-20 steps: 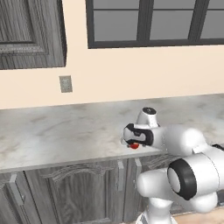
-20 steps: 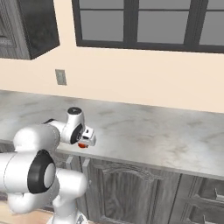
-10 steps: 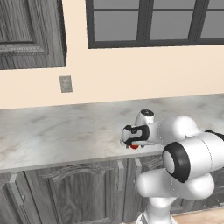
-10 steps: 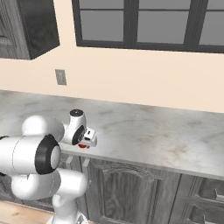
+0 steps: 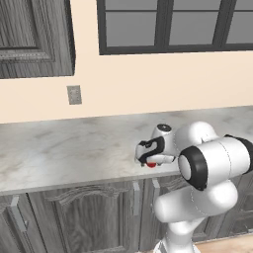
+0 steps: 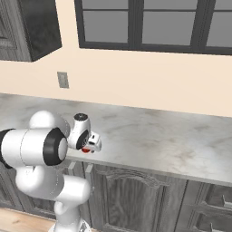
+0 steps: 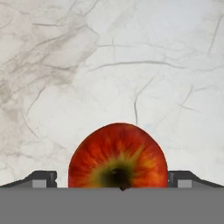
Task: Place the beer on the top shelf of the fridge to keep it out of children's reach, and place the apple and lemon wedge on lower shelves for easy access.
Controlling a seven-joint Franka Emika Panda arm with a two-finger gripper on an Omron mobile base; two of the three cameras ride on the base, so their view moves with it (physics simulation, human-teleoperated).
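**Supervisor:** How's the tool?

**Me:** I see the tool (image 7: 112,177) spread as wide as it goes, a dark fingertip (image 7: 41,178) on either side of the small, round, glossy red apple (image 7: 118,157). I can't tell whether the right tip touches it.

**Supervisor:** And the apple?

**Me:** It sits on the pale, grey-veined marble counter (image 5: 74,148), near the front edge, stem end facing the hand camera, with a yellow-green blush around the stem. Below are dark, carved wood-grain cabinet doors (image 6: 127,199).

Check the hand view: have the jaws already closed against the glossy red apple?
No. The small round red apple sits on the marble counter between wide-open jaws, with a clear gap only on the left side.
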